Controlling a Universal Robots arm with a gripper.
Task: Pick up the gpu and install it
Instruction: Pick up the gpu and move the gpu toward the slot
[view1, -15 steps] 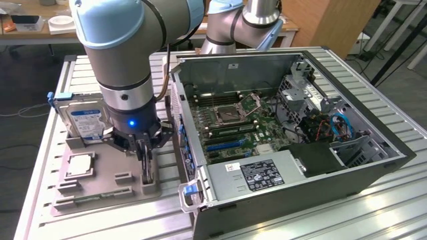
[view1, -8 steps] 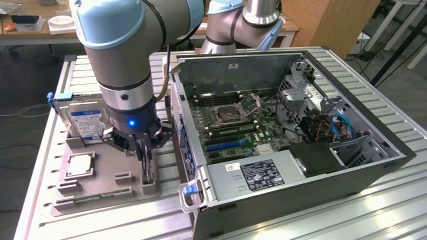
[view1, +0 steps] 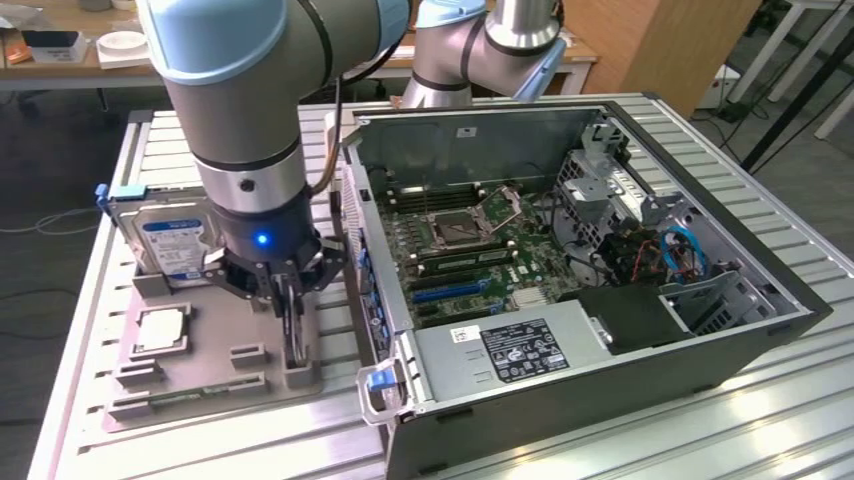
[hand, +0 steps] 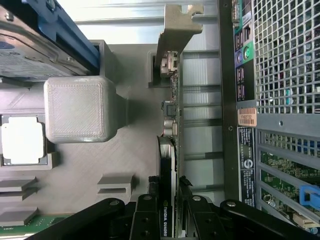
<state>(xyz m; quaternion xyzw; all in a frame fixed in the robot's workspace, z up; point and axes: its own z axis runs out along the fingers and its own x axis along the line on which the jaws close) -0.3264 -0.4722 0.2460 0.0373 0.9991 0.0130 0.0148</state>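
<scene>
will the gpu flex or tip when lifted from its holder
Probably stiff: the gpu is a flat board with a metal bracket. Standing on its thin edge in the tray, it may tip if let go. Likely light, being thin.

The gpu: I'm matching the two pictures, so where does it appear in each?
Exterior view: the gpu stands on edge in the grey tray, held by the gripper, beside the computer case.
Wrist view: the gpu runs edge-on between tray and case.
Shared landmark: the square processor chip in the tray.
</scene>
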